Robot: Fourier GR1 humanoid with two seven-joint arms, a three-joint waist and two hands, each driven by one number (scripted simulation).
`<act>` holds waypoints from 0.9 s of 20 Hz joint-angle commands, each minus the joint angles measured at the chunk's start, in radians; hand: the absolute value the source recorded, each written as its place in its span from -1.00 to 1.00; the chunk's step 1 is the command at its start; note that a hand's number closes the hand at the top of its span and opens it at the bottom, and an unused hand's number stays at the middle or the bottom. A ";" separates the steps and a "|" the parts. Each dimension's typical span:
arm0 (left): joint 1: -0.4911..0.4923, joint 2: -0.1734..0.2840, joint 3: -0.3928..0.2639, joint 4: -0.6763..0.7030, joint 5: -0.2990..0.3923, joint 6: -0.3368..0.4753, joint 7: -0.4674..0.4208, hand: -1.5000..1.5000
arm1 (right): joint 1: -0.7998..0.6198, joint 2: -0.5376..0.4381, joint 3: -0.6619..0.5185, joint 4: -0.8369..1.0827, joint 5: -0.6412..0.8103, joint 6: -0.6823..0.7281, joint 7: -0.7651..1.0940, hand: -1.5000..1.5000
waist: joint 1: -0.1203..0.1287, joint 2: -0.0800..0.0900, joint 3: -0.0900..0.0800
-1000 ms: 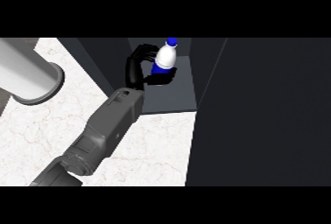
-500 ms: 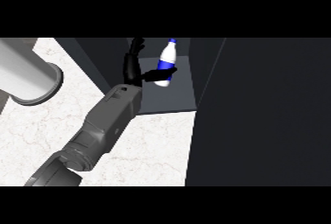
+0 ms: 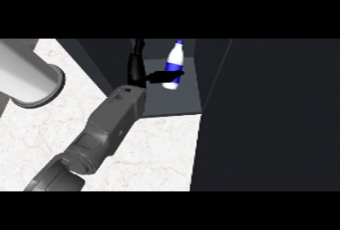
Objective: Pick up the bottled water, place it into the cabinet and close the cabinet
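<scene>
My robot hand (image 3: 143, 74) reaches into the open cabinet (image 3: 176, 101) from the lower left, at the end of my grey forearm (image 3: 109, 123), which crosses the white marbled surface (image 3: 153, 148). My fingers stand straight up along the cabinet's left inner side, and my thumb (image 3: 163, 76) sticks out to the right and lies across the lower part of the water bottle (image 3: 174, 63). The fingers are held together, not curled round the bottle; only the thumb touches or overlaps it, and I cannot tell whether it presses on it. The bottle is inside the cabinet, on its grey floor, white with a blue cap and a blue label, leaning slightly with its cap toward the back. A dark cabinet door (image 3: 272, 117) fills the right side. A grey cylinder (image 3: 26, 74) lies on the surface at the far left.
</scene>
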 commanded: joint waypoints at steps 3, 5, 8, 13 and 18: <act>-0.028 -0.007 0.016 -0.039 0.010 -0.091 -0.030 -1.00 | 0.015 0.004 -0.007 -0.047 -0.032 0.004 0.009 -1.00 | -0.007 0.001 0.000; 0.019 -0.007 0.028 -0.085 0.037 -0.181 -0.074 -1.00 | 0.015 -0.005 -0.008 -0.089 -0.021 0.000 0.047 -1.00 | -0.011 -0.002 -0.001; -0.022 -0.007 0.017 -0.103 0.029 -0.295 -0.026 -1.00 | 0.037 -0.027 -0.030 -0.075 -0.041 0.023 0.029 -1.00 | 0.011 -0.010 0.001; 0.028 -0.007 0.001 -0.186 0.074 -0.362 0.008 -1.00 | 0.029 -0.021 -0.040 -0.105 -0.019 0.021 0.059 -1.00 | 0.035 -0.020 0.001; 0.110 -0.007 -0.059 -0.350 0.129 -0.329 0.047 -1.00 | -0.056 0.005 -0.079 -0.078 -0.033 0.014 0.120 -1.00 | 0.057 -0.024 0.001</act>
